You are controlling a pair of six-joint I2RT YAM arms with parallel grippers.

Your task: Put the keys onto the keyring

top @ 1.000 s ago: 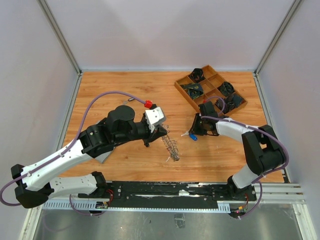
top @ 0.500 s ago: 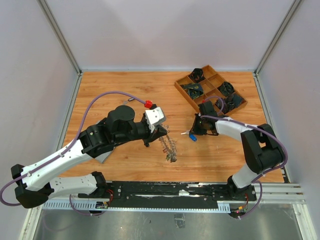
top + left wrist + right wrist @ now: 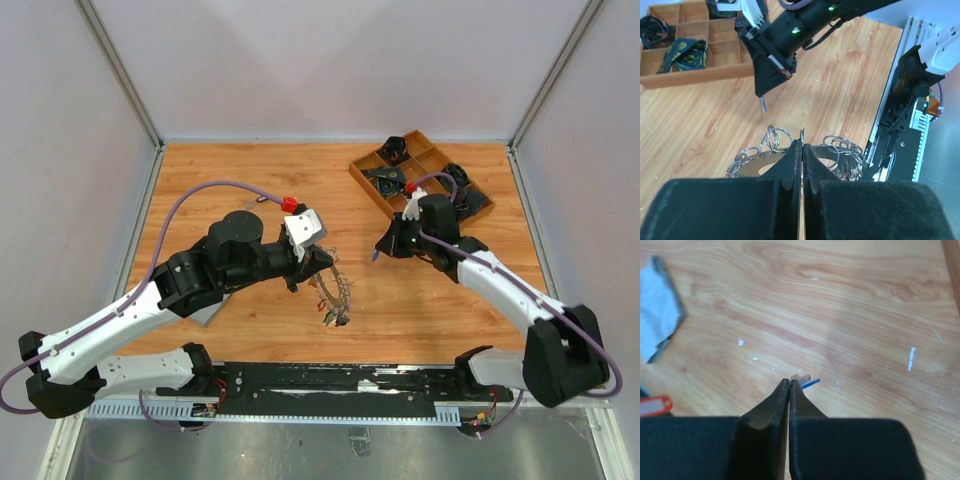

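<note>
The left gripper [image 3: 802, 145] is clamped shut on the keyring [image 3: 336, 295], which hangs from it over the middle of the table [image 3: 230, 180], toward the near edge. The right gripper [image 3: 789, 382] is pinched on a blue-tagged key [image 3: 801, 376], held between the keyring and the tray [image 3: 362, 183] at the far right corner.

Wooden compartment tray [image 3: 370, 192] w/ dark items sits far-right on table [image 3: 250, 170]; grey cloth [image 3: 662, 310] near-left.
</note>
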